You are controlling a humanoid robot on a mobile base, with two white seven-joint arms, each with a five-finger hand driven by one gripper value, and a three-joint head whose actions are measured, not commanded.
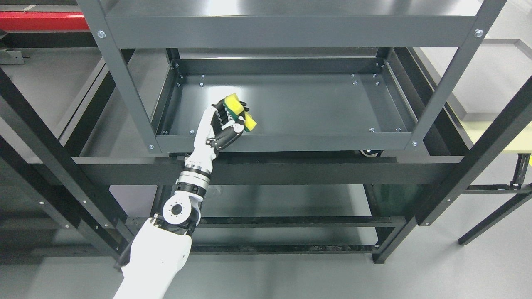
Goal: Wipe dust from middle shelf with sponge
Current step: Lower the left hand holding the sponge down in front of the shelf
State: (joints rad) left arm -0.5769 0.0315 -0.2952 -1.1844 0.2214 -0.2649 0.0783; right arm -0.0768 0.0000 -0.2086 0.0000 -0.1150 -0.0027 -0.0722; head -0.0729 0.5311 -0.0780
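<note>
Middle shelf [299, 104], sponge [240, 112] in fingers [226, 124]

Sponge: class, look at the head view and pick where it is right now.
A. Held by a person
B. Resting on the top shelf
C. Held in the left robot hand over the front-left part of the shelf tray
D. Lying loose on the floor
C: the left robot hand has its fingers closed around the yellow sponge, above the front-left part of the shelf tray.

- The sponge [240, 111] sits in the left robot hand [223, 123].
- The robot hand is over the front left part of the middle shelf [299, 108].
- Another shelf [282, 201] lies below.
</note>
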